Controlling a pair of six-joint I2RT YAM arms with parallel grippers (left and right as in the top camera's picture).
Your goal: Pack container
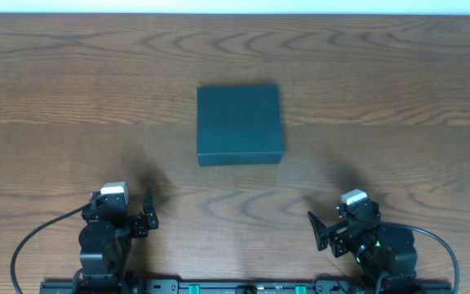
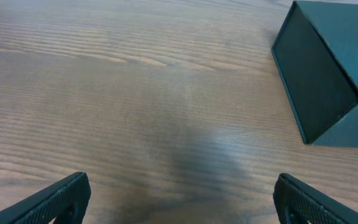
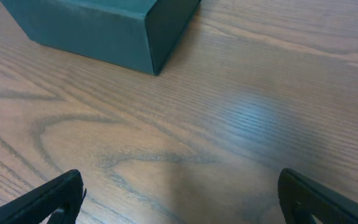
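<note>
The container is a dark teal rectangular box with its lid shut, lying flat at the middle of the wooden table. It shows at the upper right of the left wrist view and at the upper left of the right wrist view. My left gripper is open and empty at the near left. My right gripper is open and empty at the near right. Both are well short of the box. No snack packets are in view.
The wooden table spreads wide around the box. A black rail with the arm bases runs along the near edge. A pale strip marks the table's far edge.
</note>
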